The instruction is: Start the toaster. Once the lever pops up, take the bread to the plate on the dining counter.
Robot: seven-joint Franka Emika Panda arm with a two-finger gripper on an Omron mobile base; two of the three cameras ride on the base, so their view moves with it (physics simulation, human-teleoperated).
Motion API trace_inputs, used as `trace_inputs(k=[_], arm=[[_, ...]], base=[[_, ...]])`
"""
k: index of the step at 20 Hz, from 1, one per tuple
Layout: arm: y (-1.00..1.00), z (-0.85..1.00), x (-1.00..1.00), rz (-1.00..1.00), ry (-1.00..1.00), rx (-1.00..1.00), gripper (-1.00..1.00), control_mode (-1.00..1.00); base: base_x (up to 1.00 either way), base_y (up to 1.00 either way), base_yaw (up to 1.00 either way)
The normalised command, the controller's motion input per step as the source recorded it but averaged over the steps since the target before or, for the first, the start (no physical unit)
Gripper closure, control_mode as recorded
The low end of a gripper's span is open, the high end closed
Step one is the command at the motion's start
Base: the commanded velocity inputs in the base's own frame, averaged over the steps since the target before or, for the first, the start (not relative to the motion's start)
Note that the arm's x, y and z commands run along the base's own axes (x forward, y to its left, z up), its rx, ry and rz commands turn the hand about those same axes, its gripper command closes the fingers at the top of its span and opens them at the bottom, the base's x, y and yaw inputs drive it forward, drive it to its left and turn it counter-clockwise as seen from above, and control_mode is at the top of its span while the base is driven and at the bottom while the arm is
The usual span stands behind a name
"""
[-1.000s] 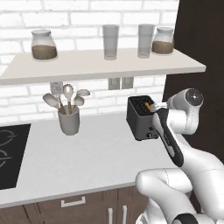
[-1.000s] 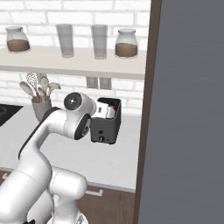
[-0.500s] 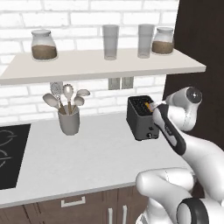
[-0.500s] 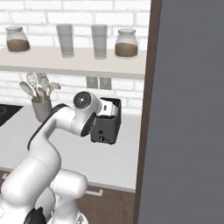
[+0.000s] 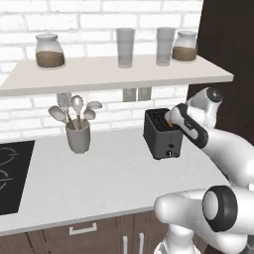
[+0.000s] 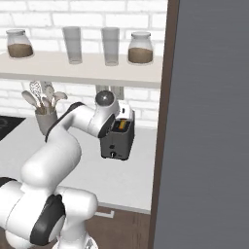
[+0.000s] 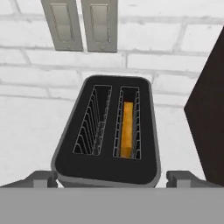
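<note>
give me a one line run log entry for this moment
gripper: open above toaster | bread: in right slot | stage: not lifted

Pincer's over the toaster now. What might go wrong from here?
1. The bread sits deep in the right slot of the toaster, so there is little to grab; the open pincer may catch the slot wires instead.
2. The dark panel stands close on the toaster's right, so the arm could hit it.
3. Pushing down off-centre might shift the toaster.
</note>
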Motion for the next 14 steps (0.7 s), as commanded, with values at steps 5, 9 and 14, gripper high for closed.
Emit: trace_inputs(k=[5,9,14], arm=[[0.02,-0.28,0.25,0.0,0.07,0.02,-1.0,-1.0],[0.0,-0.31,0.06,0.0,0.0,0.02,-1.0,-1.0],[0.0,-0.2,0.06,0.0,0.0,0.0,-1.0,-1.0]], base=[[0.0,0.0,0.0],[0.0,0.0,0.0],[0.0,0.0,0.0]])
